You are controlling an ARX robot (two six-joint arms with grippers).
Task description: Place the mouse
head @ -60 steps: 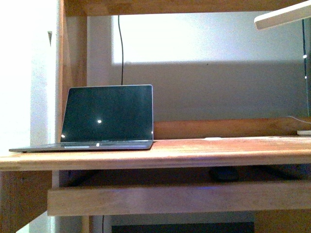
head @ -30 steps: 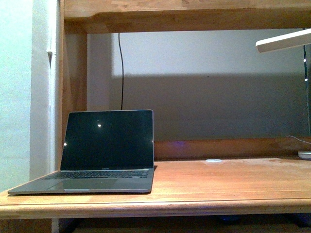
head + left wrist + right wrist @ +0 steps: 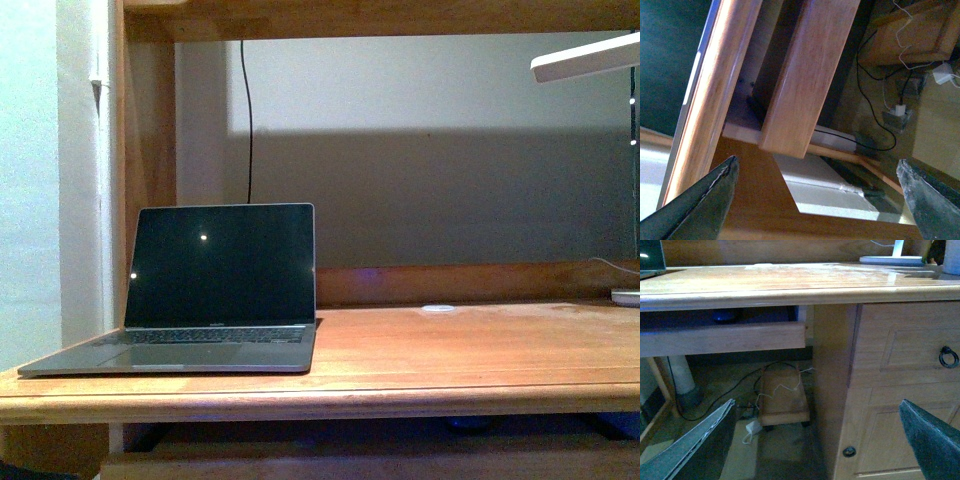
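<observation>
**Mouse tucked in the tray, 2 grippers empty**

Mouse [image 3: 724, 316] shows only as a dark, bluish hump on the pull-out tray [image 3: 720, 338], in the shadowed gap under the desktop [image 3: 790, 282]. Its outline is too dim to read well. Neither gripper is near it. The right gripper [image 3: 816, 402] hangs low in front of the desk with its fingers spread wide and nothing between them. The left gripper [image 3: 816, 162] is likewise splayed and empty, down by the desk's wooden rails. Up top, the laptop [image 3: 215, 280] stands open at the left, with a small white disc [image 3: 438, 308] well to its right. From where I stand, the trouble looks to be that narrow gap. A finger reaching in could knock the desktop edge or shove the tray, and the low domed back could squirt out of a shallow pinch.
</observation>
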